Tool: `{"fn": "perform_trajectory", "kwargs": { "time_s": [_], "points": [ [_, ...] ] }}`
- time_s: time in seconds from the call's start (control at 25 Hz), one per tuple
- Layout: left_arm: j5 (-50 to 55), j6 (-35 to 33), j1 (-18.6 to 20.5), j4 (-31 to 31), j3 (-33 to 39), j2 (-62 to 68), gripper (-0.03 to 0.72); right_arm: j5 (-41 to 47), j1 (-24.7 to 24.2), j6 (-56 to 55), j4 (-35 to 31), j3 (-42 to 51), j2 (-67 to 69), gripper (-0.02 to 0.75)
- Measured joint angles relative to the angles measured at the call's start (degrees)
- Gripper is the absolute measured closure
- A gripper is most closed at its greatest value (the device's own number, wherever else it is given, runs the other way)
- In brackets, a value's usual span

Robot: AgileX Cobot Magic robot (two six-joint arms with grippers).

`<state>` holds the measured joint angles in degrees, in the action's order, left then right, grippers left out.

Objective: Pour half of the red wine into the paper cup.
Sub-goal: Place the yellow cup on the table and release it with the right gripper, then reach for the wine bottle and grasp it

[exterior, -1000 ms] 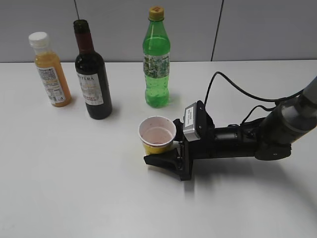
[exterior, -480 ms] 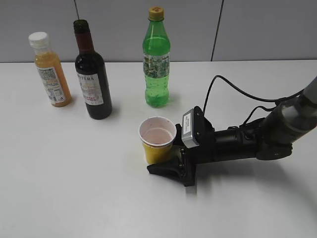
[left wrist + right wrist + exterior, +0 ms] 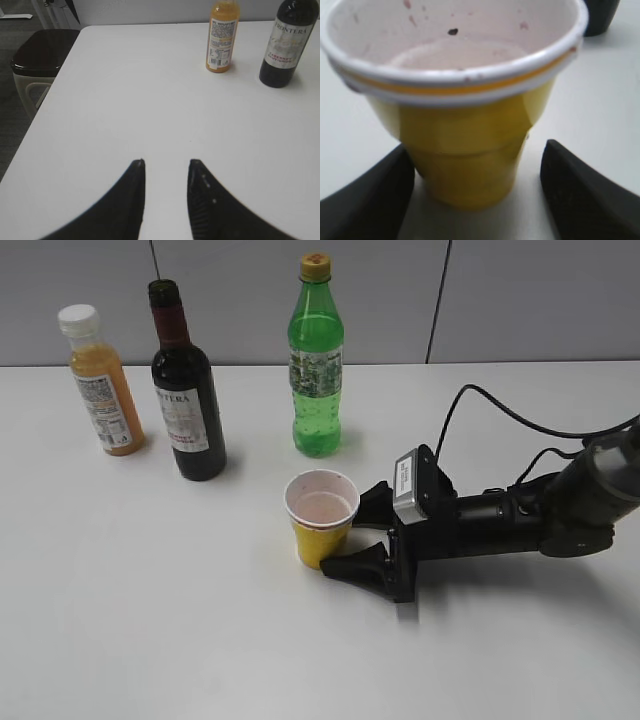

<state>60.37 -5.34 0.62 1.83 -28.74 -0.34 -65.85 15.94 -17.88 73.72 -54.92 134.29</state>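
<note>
Lying low along the white table (image 3: 150,620) in the exterior view, the right gripper (image 3: 362,532) reaches in from the right with its black fingers spread, one finger behind the paper cup (image 3: 321,516) and one in front of it, the cup standing upright just ahead of the fingertips and partly between them. The cup is yellow outside with a white rim and a pinkish, stained inside. Beyond the cup and to the far left of the gripper stands the red wine (image 3: 185,390), a dark bottle with a maroon neck and a white label reading "...TERA"; further left is an orange juice bottle (image 3: 100,380) with a white cap, and straight behind the cup a green soda bottle (image 3: 316,360) with a yellow cap. From the left wrist, the left gripper (image 3: 166,163) hovers over bare table with its two dark fingers parted and nothing between them; far ahead and to its right the wine bottle (image 3: 287,42) shows a label with "FRONTERA" and "CABERNET SAUVIGNON", while the juice bottle (image 3: 222,36) stands beside it, its small print too fine to read. From the right wrist, the cup (image 3: 465,125) fills the frame, upright, with reddish specks and a pink film on its inner wall; the right gripper (image 3: 475,185) has one finger touching or nearly touching the cup's left side and the other standing clear on the right, so the jaws are apart, not clamped.
</note>
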Motion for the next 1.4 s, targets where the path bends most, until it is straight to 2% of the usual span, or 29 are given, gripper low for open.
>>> {"fn": "perform_trajectory", "kwargs": {
  "time_s": [0.44, 0.64, 0.88, 1.16, 1.32, 1.4],
  "points": [
    [0.00, 0.00, 0.00, 0.00, 0.00, 0.00, 0.459, -2.29, -5.58, -4.13, 9.91, 0.05, -2.56, 0.145],
    [0.00, 0.00, 0.00, 0.00, 0.00, 0.00, 0.459, 2.61, -9.93, -7.95, 13.50, 0.10, -7.36, 0.145],
    [0.00, 0.00, 0.00, 0.00, 0.00, 0.00, 0.459, 25.57, -12.30, -23.50, 19.27, 0.16, -18.20, 0.145],
    [0.00, 0.00, 0.00, 0.00, 0.00, 0.00, 0.459, 43.56, -12.36, -40.83, 21.48, 0.16, -41.46, 0.145],
    [0.00, 0.00, 0.00, 0.00, 0.00, 0.00, 0.459, 61.53, -12.36, -42.47, 21.60, 0.16, -55.88, 0.145],
    [0.00, 0.00, 0.00, 0.00, 0.00, 0.00, 0.459, 73.75, -12.36, -36.54, 19.83, 0.16, -61.95, 0.145]
  ]
}}
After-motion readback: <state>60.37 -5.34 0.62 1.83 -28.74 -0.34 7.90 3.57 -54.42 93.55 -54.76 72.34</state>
